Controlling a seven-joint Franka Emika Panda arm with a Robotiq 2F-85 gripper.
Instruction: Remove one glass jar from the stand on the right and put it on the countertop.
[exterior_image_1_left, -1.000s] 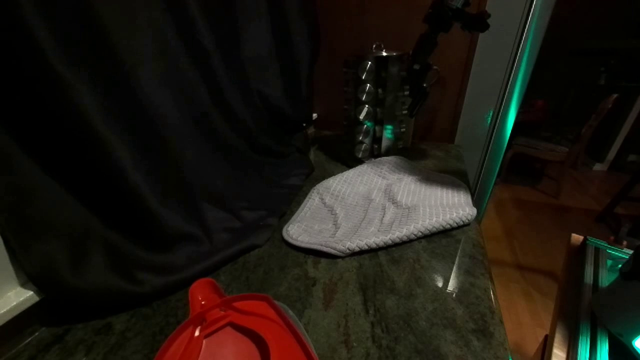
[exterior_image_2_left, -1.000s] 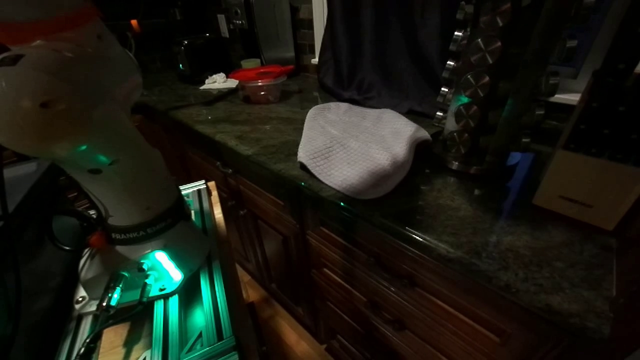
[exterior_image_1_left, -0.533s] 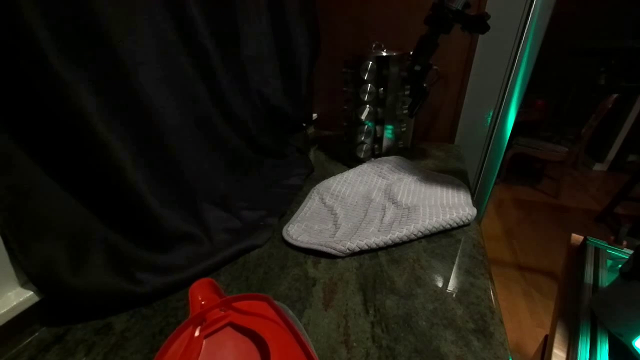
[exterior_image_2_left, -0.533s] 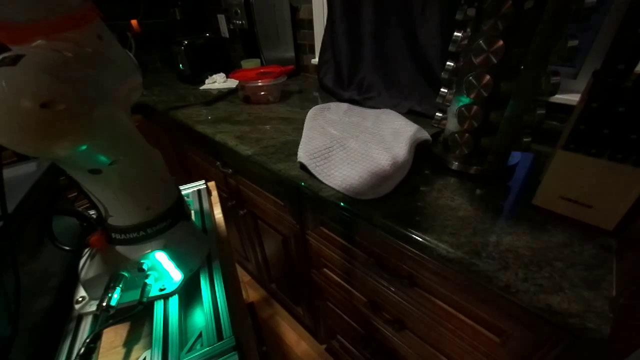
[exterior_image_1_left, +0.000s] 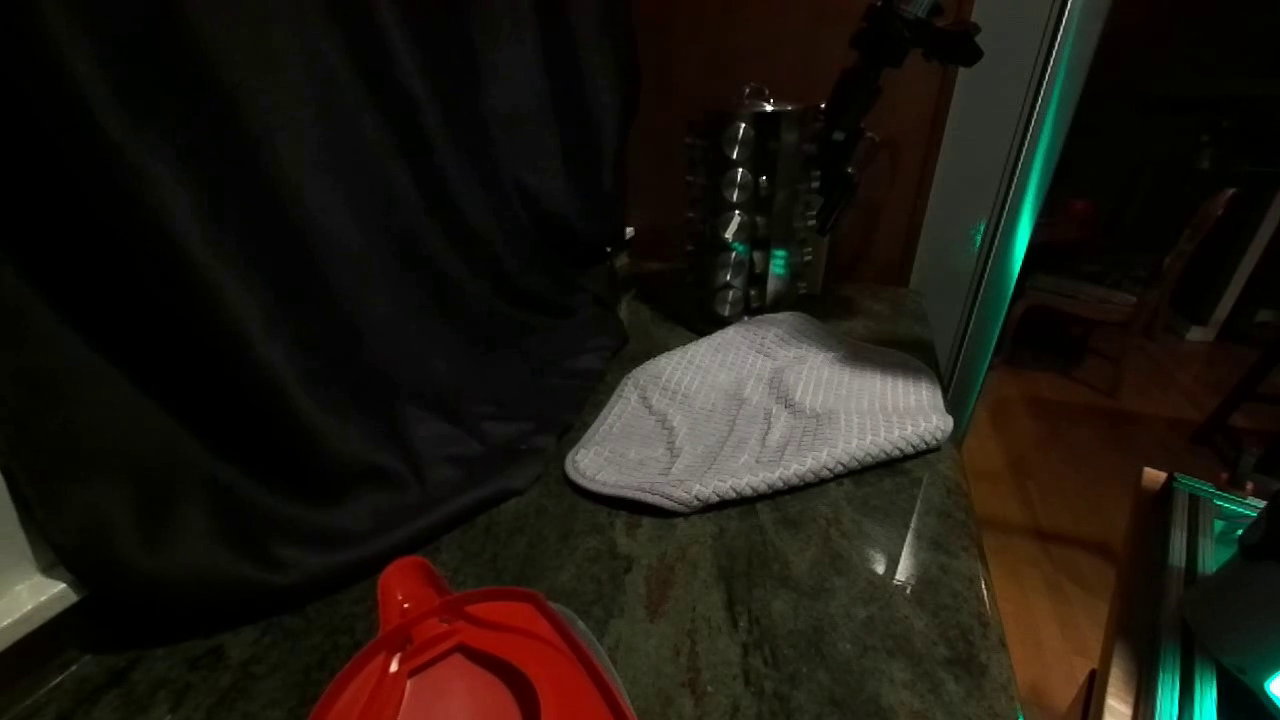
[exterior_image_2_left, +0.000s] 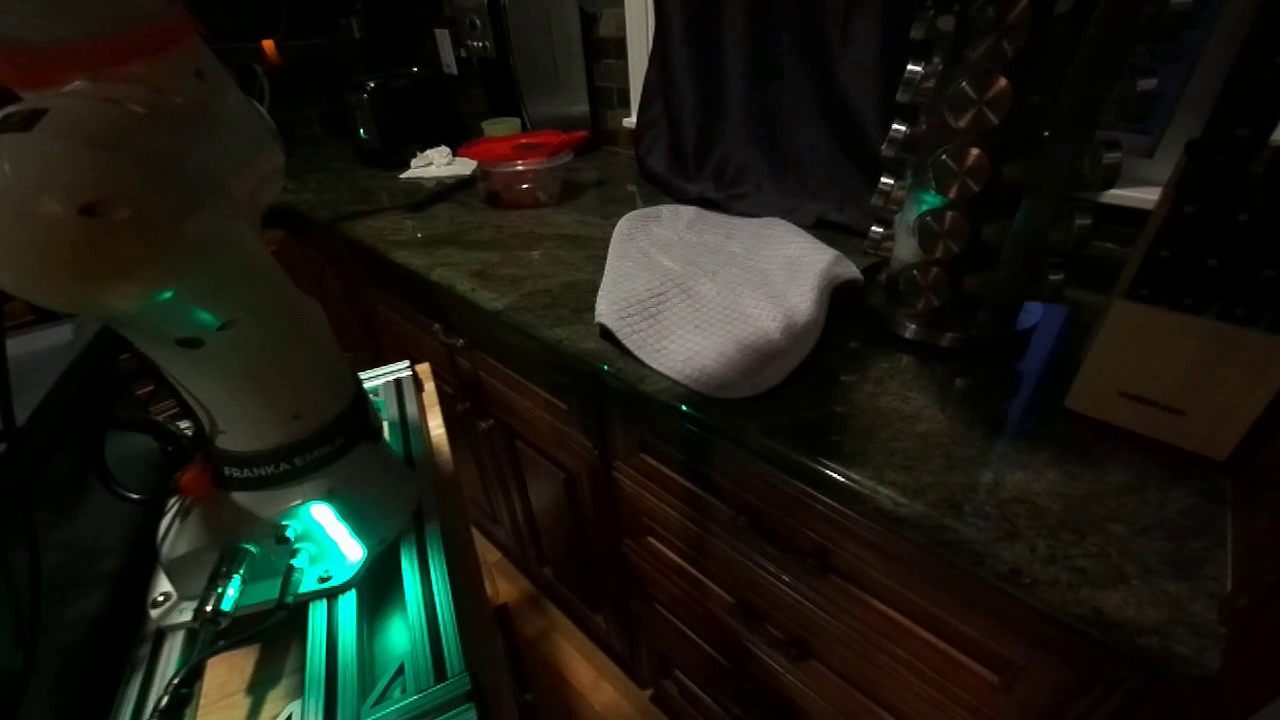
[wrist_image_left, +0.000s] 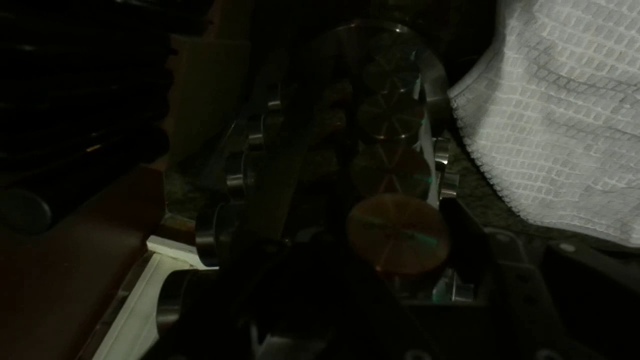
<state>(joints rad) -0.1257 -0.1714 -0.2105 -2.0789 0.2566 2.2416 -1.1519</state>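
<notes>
The stand (exterior_image_1_left: 785, 106) rises at the back of the countertop (exterior_image_1_left: 800, 600), its rows of jars showing round shiny lids. In an exterior view its base (exterior_image_2_left: 930, 333) rests on the stone. My dark gripper (exterior_image_1_left: 832, 210) comes down from above against the stand's right side. In the wrist view the gripper (wrist_image_left: 397, 222) has one finger on either side of a glass jar's reddish lid (wrist_image_left: 398, 233), apparently shut on it. That jar is still in the stand, heading a column of further lids (wrist_image_left: 391, 170). Darkness hides the left finger's contact and most of the jar's body.
A pale grey-white cloth (exterior_image_1_left: 760, 420) lies in front of the stand. A wooden knife block (exterior_image_2_left: 1165, 390) stands close by, and dark handles (wrist_image_left: 90, 145) reach into the wrist view. Black fabric (exterior_image_1_left: 300, 250) hangs behind; a red-lidded container (exterior_image_2_left: 520, 165) sits farther along.
The stand has turned slightly, its lids shifting a little to the right in both exterior views. My gripper has hardly moved. Cloth and container are unchanged.
</notes>
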